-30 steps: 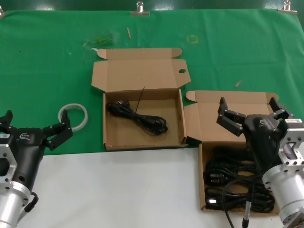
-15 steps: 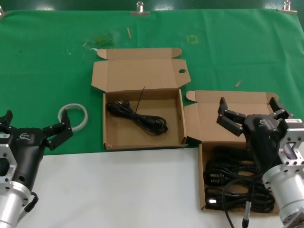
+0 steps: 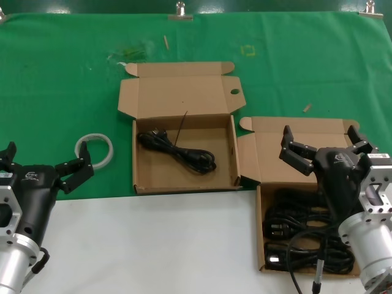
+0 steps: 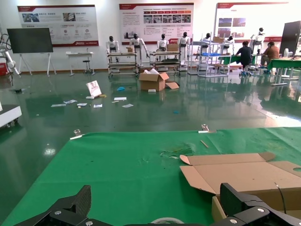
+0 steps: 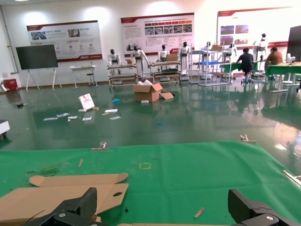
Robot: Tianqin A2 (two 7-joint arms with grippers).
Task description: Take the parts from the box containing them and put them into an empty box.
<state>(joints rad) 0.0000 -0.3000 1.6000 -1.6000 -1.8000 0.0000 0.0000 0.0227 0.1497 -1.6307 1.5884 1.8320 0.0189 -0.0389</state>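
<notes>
Head view. We see 2 open cardboard boxes on the green-covered table (image 3: 61, 73). The receiving box (image 3: 184, 153), at centre, already holds 1 black cord (image 3: 177, 150), lying loosely across its floor. The source box (image 3: 306, 202), nearer the robot's right, holds a tangled heap of cords (image 3: 300, 236) that fills most of its tray. We judge the task to be at an early stage: 1 cord is across, and several are left to move, though we cannot count them in the tangle.

The right hand (image 3: 321, 142) hangs over the source box's far end with its fingers spread wide and nothing between them. The left hand (image 3: 43, 162) waits at the near left edge of the table, also splayed and empty, just beside a white ring of tape (image 3: 95, 150).

Wrist views. Both look out level across the table into a hall beyond, which the head view does not show. The left wrist view catches the receiving box's raised lid (image 4: 240, 174); both show only the thin end of a cord sticking up. Only the head view shows the insides of the 2 boxes and where each hand stands over them.
</notes>
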